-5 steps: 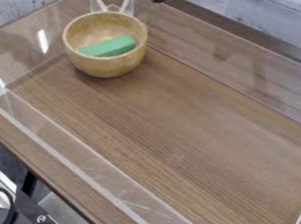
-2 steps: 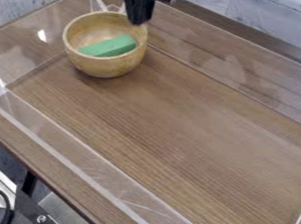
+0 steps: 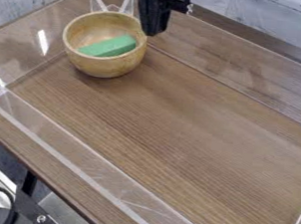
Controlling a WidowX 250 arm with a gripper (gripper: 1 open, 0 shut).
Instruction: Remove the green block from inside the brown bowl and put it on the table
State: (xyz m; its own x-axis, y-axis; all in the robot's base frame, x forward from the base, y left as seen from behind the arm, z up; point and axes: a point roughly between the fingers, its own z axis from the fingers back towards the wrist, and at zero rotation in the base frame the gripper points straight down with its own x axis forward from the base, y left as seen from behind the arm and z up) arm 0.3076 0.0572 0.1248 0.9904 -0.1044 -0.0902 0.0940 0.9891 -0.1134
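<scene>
Near ground: large brown wood-grain table [image 3: 179, 127], bare across the middle, clear plastic walls [image 3: 56, 150] along the edges, likely there to keep things from sliding off.
Left, farther back: round light tan wooden bowl [image 3: 105, 44] with thick rim, resting on the tabletop.
Inside the bowl: small flat bright green block [image 3: 110, 46], lying on the yellowish floor, not yet lifted.
Far edge: black gripper [image 3: 152, 28], pointing down, jaws pressed together, empty, just beside the bowl's right rim; needs to spread before any grasp.
</scene>
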